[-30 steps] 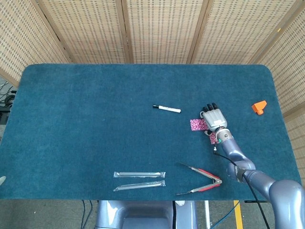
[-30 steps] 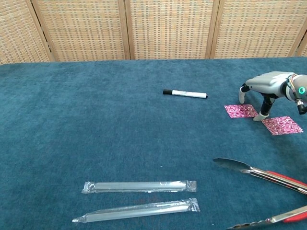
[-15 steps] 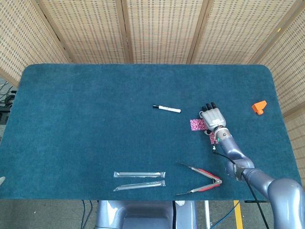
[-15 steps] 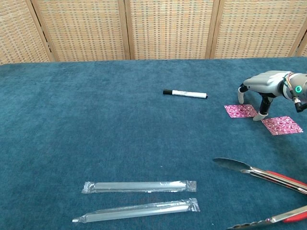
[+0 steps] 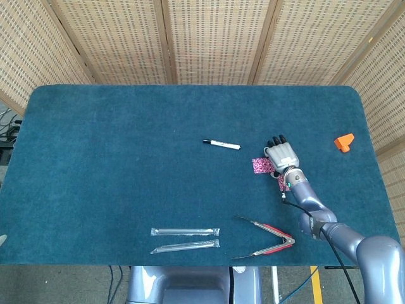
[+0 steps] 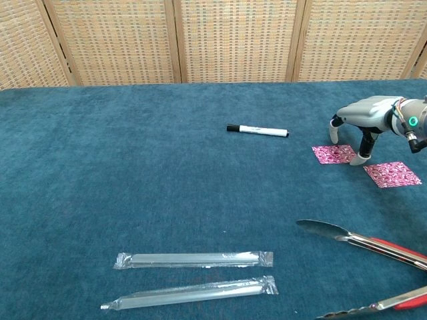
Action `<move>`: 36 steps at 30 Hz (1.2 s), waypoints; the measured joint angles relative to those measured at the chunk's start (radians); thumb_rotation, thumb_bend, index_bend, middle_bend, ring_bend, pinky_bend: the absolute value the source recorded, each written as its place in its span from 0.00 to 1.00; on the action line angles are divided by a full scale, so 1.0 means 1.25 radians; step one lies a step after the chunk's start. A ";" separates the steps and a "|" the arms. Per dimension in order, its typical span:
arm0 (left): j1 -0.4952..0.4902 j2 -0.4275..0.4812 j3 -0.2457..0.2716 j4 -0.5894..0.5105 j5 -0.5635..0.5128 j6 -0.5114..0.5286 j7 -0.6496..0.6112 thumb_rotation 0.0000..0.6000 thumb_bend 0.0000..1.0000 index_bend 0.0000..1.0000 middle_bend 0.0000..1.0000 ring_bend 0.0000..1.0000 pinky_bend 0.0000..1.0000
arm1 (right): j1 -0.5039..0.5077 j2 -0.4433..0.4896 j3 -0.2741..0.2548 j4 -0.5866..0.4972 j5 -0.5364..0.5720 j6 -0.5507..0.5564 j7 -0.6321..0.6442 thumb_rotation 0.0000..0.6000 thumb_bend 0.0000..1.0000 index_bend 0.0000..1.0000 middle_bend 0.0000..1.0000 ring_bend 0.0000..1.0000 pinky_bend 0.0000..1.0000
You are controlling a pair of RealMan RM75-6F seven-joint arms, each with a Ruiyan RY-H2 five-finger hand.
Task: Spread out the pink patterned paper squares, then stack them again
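Observation:
Two pink patterned paper squares lie side by side, apart, on the blue cloth at the right. The left square [image 6: 333, 154] [image 5: 261, 166] sits under my right hand [image 6: 365, 117] [image 5: 281, 153], which arches over it with fingers spread and tips pointing down. One fingertip [image 6: 361, 158] stands at that square's right edge; another [image 6: 332, 137] is beyond its far edge. The right square [image 6: 392, 175] lies flat and free, mostly hidden behind the wrist in the head view. The hand holds nothing. Only a fingertip of my left hand shows, at the left edge of the head view.
A white marker with a black cap [image 6: 257, 131] lies left of the squares. Metal tongs with red handles [image 6: 363, 240] lie near the front right. Two wrapped straws [image 6: 193, 259] lie at the front centre. An orange block [image 5: 344, 142] sits at the far right.
My right hand has shifted slightly away from me, so its near fingertip now stands at the left square's edge rather than in the gap. Both squares stay where they were.

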 measured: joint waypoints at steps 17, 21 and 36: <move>0.002 0.002 -0.001 -0.001 0.001 0.003 0.000 1.00 0.03 0.03 0.00 0.00 0.00 | -0.003 -0.007 -0.005 0.007 0.008 0.001 0.001 1.00 0.26 0.36 0.18 0.00 0.00; 0.003 0.002 0.000 -0.001 0.000 0.004 -0.001 1.00 0.03 0.03 0.00 0.00 0.00 | -0.002 -0.009 -0.006 0.008 0.007 0.003 0.000 1.00 0.26 0.38 0.19 0.00 0.00; 0.003 0.001 -0.001 0.001 0.001 0.002 -0.003 1.00 0.03 0.03 0.00 0.00 0.00 | -0.007 -0.014 -0.005 0.015 0.000 0.010 0.015 1.00 0.26 0.40 0.19 0.00 0.00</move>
